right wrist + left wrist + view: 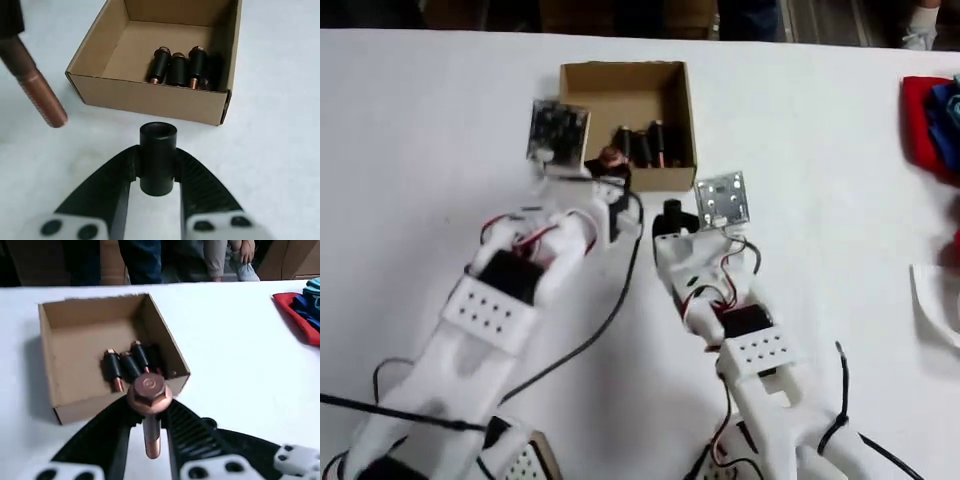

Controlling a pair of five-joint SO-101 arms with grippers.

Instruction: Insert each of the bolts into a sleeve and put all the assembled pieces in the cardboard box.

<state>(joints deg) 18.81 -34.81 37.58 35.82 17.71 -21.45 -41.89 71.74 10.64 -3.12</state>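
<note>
Step in hand, as I read it: mating 1 bolt w/ 1 sleeve, insertion not yet made. The left fingers (102,437) are clamped on the bolt (149,392) by its shank, just under the hex head. The right fingers (205,192) are closed around the lower half of the sleeve (157,147). Both parts are held above the tabletop (410,150), outside the cardboard box (150,100) on its front-wall side. The bolt is close to that wall, near 1 front corner; the sleeve is a bit farther out from the wall & apart from the bolt, no contact. Inside the box at least 3 assembled pieces (175,67) lie side by side toward the front wall, so the job looks well along. The bolt's long axis runs approx. upright but tilted, head up, threaded copper end pointing down toward the tabletop. The sleeve's long axis stands approx. upright, open bore facing up. The 2 axes aren't in line, and the thread tip hangs off to 1 side of the bore. Next move prob. calls for bringing the tip over the bore, squaring the bolt's tilt to the sleeve's axis, then easing it down w/ the sleeve held firm. Any leftover tilt could jam the tip on the bore's rim. After that, the joined piece goes over the front wall into the box.
</note>
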